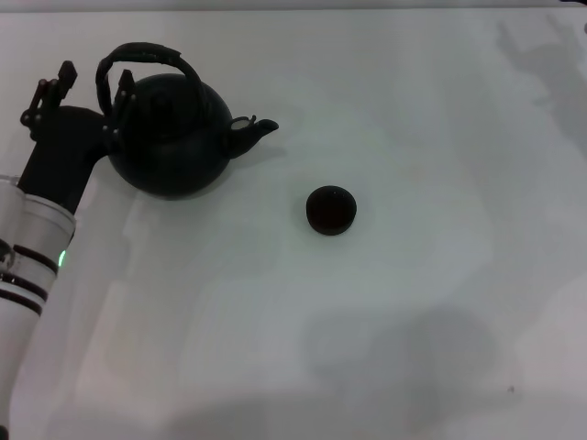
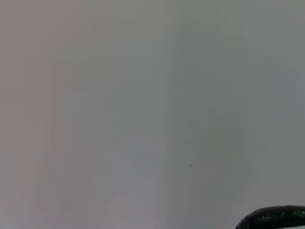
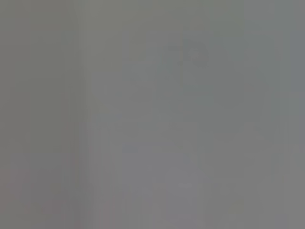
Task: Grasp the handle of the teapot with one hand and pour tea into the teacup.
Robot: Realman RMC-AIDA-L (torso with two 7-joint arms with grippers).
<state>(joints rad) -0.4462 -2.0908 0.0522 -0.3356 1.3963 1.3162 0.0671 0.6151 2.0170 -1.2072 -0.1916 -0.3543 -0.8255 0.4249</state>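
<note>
The round matte-black teapot [image 1: 172, 137] stands at the table's far left, its short spout [image 1: 257, 128] pointing right toward the teacup. Its dark arched handle [image 1: 151, 53] loops over the lid. The small squat black teacup [image 1: 330, 209] sits apart from the pot, near the table's middle. My left gripper [image 1: 83, 99] is at the pot's left side and stands open. One finger [image 1: 44, 94] is out to the left and the other [image 1: 119, 103] is by the handle's left end. A dark curved bit of the teapot [image 2: 276, 217] shows in the left wrist view. My right gripper is out of view.
The white tabletop [image 1: 413, 321] stretches to the right and front of the cup. The right wrist view holds only a plain grey surface [image 3: 152, 114].
</note>
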